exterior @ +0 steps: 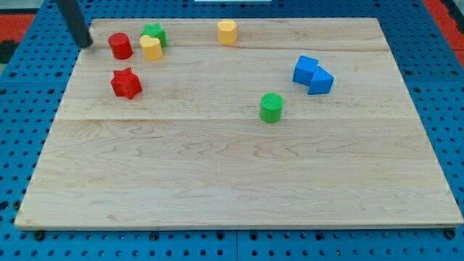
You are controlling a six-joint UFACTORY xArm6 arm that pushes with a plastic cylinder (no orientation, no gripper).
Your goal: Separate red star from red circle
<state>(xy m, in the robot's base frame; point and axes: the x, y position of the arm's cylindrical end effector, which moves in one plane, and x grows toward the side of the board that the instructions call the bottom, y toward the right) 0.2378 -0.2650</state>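
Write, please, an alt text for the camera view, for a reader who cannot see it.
My tip sits at the board's top-left, just left of the red circle, with the red star below it. Other coloured blocks lie scattered on the wooden board.

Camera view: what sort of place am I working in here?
Most likely a lab bench set up for tabletop pushing tests. A pale wooden board lies on a blue perforated mounting plate, small coloured blocks such as the red star and red circle are scattered on it, and my tip sits just left of the red circle.
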